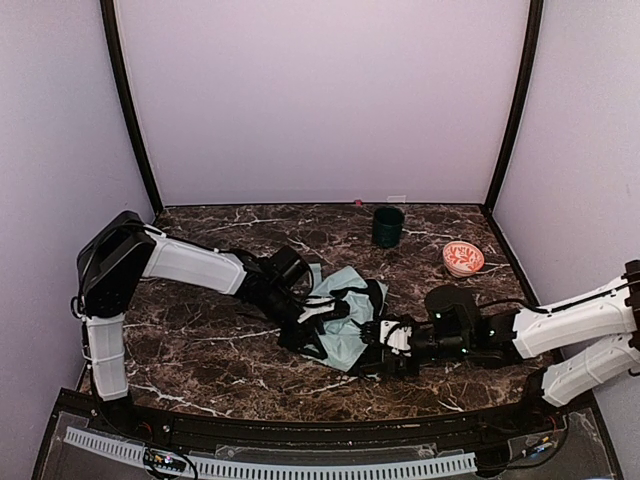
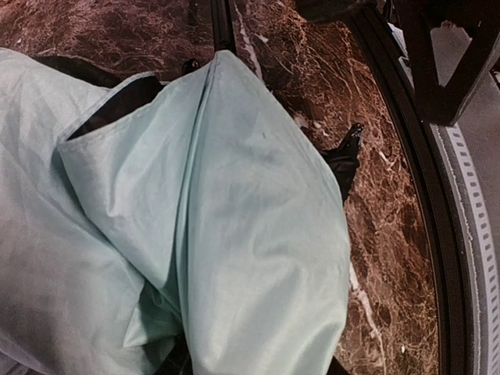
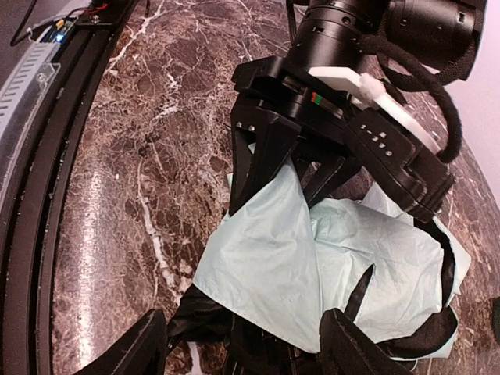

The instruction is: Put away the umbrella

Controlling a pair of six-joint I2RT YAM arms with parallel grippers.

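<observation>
The umbrella point(image 1: 345, 312) lies crumpled in the middle of the marble table, its mint fabric bunched over black ribs and black underside. My left gripper point(image 1: 312, 314) comes in from the left and is shut on a fold of that fabric; the right wrist view shows its black fingers point(image 3: 248, 168) pinching a raised peak of the cloth. In the left wrist view the mint canopy point(image 2: 234, 234) fills much of the frame and hides the fingers. My right gripper point(image 3: 246, 348) stands open at the umbrella's near right edge, its fingers spread on either side of the fabric and the black part under it.
A dark green cup point(image 1: 388, 226) stands at the back of the table. To its right sits a red-and-white bowl point(image 1: 463, 259). The black rail of the table's front edge point(image 3: 31, 195) runs close in front of the right gripper.
</observation>
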